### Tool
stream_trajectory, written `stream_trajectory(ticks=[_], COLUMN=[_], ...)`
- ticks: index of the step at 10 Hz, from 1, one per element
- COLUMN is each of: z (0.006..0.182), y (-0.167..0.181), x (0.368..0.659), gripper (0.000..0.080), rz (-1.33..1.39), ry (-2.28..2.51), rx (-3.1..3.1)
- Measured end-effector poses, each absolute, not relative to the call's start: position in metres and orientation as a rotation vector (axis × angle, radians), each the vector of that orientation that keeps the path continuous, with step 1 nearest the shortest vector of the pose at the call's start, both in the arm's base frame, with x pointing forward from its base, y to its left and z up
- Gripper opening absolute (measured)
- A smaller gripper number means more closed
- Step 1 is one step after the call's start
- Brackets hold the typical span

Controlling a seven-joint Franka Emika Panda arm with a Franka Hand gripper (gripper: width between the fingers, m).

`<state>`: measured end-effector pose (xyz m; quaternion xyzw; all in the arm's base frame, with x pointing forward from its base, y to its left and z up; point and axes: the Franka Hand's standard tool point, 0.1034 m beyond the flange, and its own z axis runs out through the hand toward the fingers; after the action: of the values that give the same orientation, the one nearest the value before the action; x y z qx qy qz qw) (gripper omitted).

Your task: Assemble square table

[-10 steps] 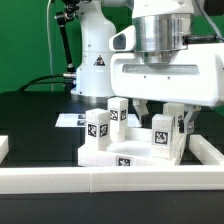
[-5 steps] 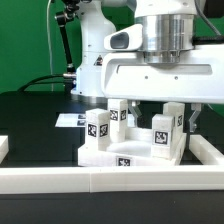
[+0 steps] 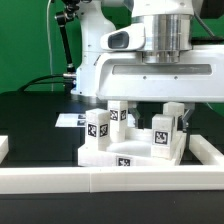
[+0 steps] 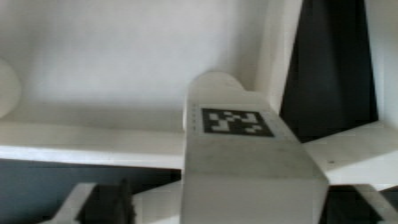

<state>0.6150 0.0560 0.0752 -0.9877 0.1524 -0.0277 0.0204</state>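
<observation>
Exterior view: your white plastic square slab has four white tagged legs standing on it; seating unconfirmed; end effector grip unclear.

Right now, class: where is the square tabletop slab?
In the exterior view, the tabletop slab lies centre-front on the black table, behind the white border wall, carrying upright legs.

Arm lowered, end effector pointing down
</observation>
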Motion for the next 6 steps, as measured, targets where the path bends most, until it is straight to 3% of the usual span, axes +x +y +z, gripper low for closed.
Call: stream_trajectory(ticks=[1, 2, 6], z=[0.0752, 0.0751, 0.0748], y=[0.056, 0.0559, 0.0517], x=[0.615, 0.615, 0.6151], gripper=[0.0442, 0.0288, 0.0288], rz=[-0.086, -0.085, -0.079], ry=[0.473, 0.487, 0.779], rx=[-3.063, -3.061, -2.972])
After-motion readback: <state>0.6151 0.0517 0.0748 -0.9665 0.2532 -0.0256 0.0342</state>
